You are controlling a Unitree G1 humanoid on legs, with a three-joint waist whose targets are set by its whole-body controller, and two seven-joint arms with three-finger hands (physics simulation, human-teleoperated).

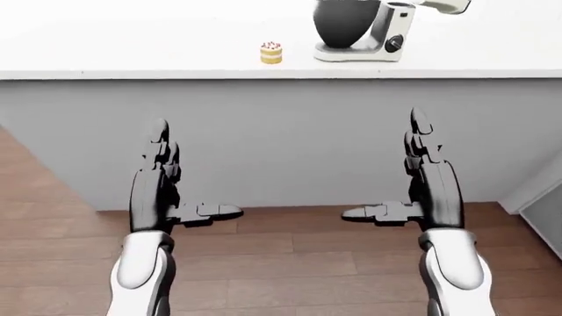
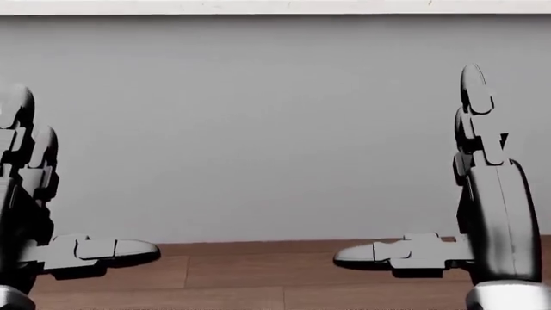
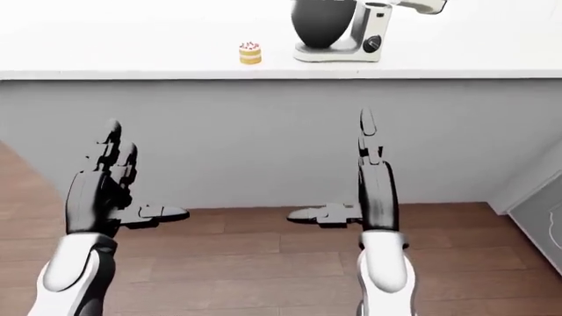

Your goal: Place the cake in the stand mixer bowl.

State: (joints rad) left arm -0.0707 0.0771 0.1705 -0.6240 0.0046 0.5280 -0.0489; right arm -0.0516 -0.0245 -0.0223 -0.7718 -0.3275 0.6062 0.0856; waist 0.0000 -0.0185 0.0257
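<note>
White counter (image 1: 132, 46), small cake (image 1: 271, 52) upright left of stand mixer bowl (image 1: 342, 23), left hand (image 1: 163, 178) and right hand (image 1: 421, 174) splayed wide, empty

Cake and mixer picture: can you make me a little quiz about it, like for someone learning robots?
1. True or false: the cake is already inside the stand mixer bowl.
2. In the left-eye view, the cake sits on which side of the mixer? A) left B) right
3. Fill in: the left hand and right hand are both ____, holding nothing.

Key: 1 false, it stands on the white counter. 2 A. 3 open.
</note>
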